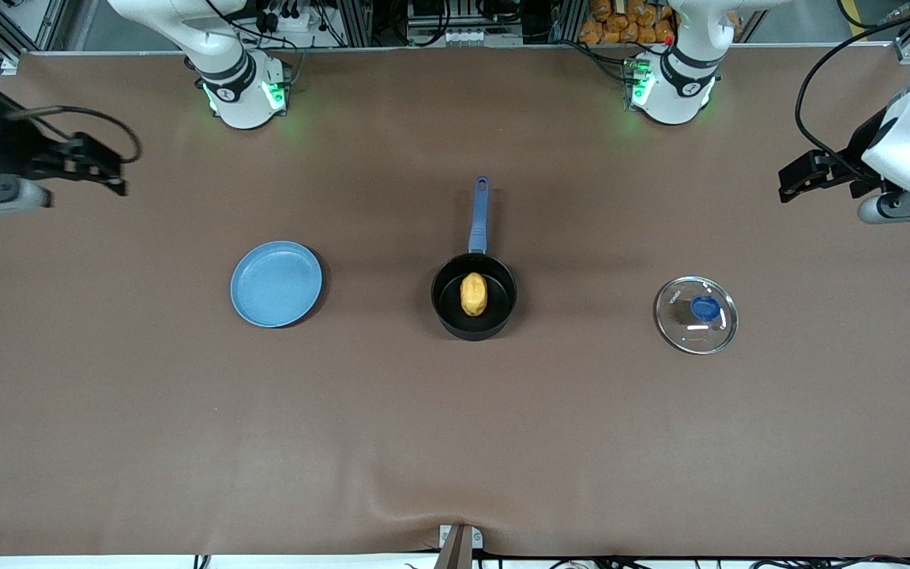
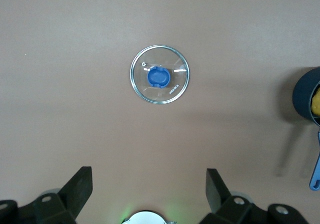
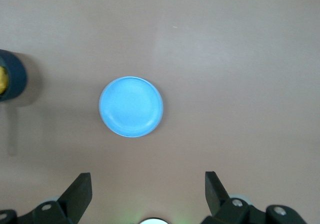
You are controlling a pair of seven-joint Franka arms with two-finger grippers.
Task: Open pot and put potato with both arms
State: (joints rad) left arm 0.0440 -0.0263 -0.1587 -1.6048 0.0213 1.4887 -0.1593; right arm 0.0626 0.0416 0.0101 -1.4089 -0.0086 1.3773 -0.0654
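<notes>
The black pot [image 1: 445, 307] stands open mid-table, its blue handle [image 1: 479, 213] pointing toward the robot bases. The yellow-orange potato [image 1: 473, 294] lies inside it. The glass lid [image 1: 697, 314] with a blue knob lies flat on the table toward the left arm's end, apart from the pot. My left gripper [image 1: 793, 178] is open and empty, high over the table at the left arm's end; its wrist view shows the lid [image 2: 160, 75] and the pot's edge [image 2: 304, 97]. My right gripper [image 1: 111, 168] is open and empty, high over the right arm's end.
A flat light-blue plate [image 1: 276, 284] lies empty on the table toward the right arm's end, beside the pot; it also shows in the right wrist view [image 3: 131, 107]. The brown table mat [image 1: 455, 442] has a small wrinkle at its front edge.
</notes>
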